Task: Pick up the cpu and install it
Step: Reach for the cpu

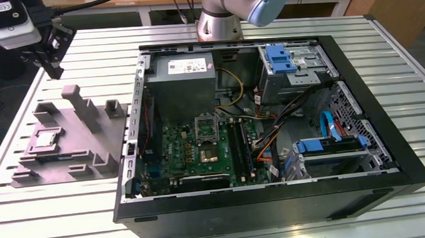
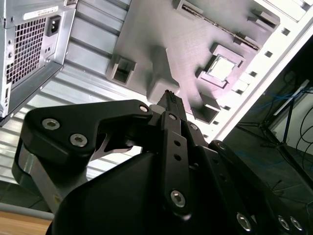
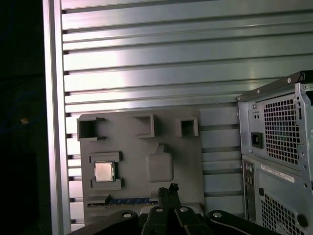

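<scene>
My jaws are squeezed together with nothing between them. They hang in the air over the far end of the grey holder tray [image 1: 91,132], on the exterior view's left, and they do not touch it. I think they sit up high so the wrist cameras can look down on the tray.

The cpu [image 1: 44,138] lies flat in a small square pocket on the left side of that tray, shiny side up. The pocket walls hug it, and I guess that stops it sliding.

Just right of the tray, the computer case [image 1: 274,209] lies on its side on the counter [image 1: 412,89]. Its open side is up, so the green board [image 1: 177,147] faces the arm. The silvery square socket [image 1: 208,153] on the board has a dark, bare middle. So the cpu is not picked up or put in yet.
</scene>
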You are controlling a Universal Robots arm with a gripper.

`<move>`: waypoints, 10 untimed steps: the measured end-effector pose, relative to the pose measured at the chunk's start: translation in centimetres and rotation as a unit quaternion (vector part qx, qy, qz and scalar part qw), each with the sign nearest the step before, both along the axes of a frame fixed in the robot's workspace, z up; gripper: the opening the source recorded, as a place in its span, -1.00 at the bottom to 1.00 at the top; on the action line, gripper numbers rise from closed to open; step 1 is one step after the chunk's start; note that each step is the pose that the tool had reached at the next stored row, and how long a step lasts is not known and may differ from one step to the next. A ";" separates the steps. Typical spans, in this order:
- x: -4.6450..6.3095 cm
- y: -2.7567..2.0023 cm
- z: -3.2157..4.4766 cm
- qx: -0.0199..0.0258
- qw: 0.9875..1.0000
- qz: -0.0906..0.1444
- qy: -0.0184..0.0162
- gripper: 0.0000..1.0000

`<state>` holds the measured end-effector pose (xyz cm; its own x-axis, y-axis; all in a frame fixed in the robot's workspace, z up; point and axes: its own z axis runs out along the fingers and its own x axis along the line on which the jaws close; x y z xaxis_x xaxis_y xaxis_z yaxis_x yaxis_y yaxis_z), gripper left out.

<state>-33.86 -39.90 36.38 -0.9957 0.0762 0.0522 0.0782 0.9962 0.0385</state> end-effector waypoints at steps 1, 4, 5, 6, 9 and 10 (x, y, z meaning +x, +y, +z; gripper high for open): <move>-0.1 0.00 -0.01 0.000 1.000 0.000 0.000 -0.79; -0.3 0.00 -0.04 0.000 1.000 0.000 0.002 -0.79; -0.4 0.00 -0.05 0.000 1.000 0.000 0.002 -0.79; -0.4 0.00 -0.06 0.000 1.000 0.000 0.002 -0.79; -0.7 0.00 -0.09 0.000 1.000 0.000 0.003 -0.79; -0.7 0.00 -0.11 0.000 1.000 0.000 0.004 -0.79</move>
<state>-34.59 -39.89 36.27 -0.9953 0.0762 0.0595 0.0785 0.9962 0.0379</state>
